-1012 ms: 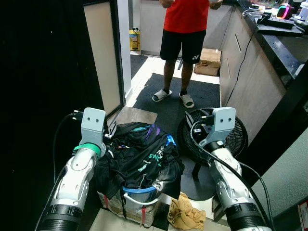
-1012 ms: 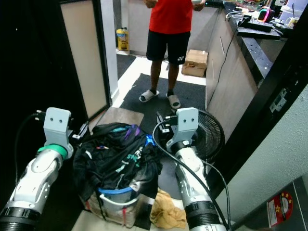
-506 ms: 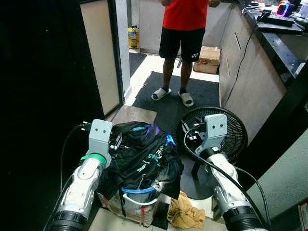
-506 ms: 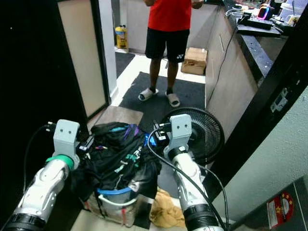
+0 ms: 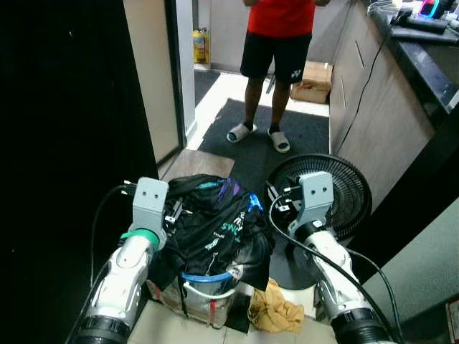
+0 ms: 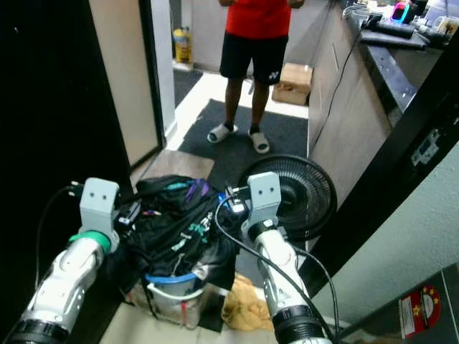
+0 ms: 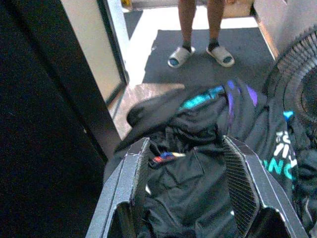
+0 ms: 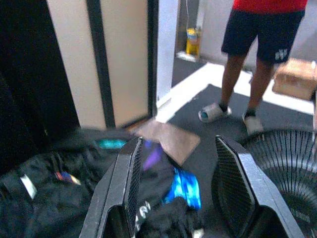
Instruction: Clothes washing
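Both wide apart, left gripper (image 7: 185, 186), right gripper (image 8: 181, 191)

Laundry basket (image 5: 204, 304) on the floor, right between the two arms.
Clothes pile (image 5: 215, 226) heaped in it, fan (image 5: 344, 190) to its right, a rag (image 5: 276, 312), I think, on the floor beside it. Person (image 5: 276, 43) stands well behind, on the mat (image 5: 215, 136).

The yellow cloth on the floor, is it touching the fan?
Touching. In the left eye view the yellow cloth lies by the laundry basket, with the fan's dark round base against it.
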